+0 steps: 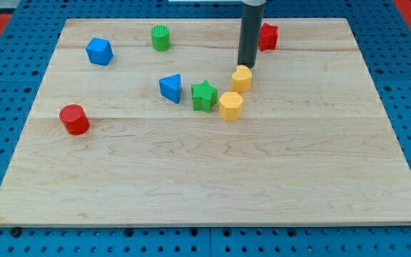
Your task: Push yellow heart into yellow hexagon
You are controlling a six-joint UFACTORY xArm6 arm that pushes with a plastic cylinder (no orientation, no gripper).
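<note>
My tip (247,66) — a bare rod end, nothing gripped — sits just above the yellow heart (242,78), about touching it; the yellow hexagon (230,106) lies just below-left, beside the green star (204,96).

Lighting: bright, even, overhead. Shadows: short, soft, close under each block. Glare: faint sheen on the surface (205,171). Focus: sharp centrally; slight softness and compression grain at the edges.
</note>
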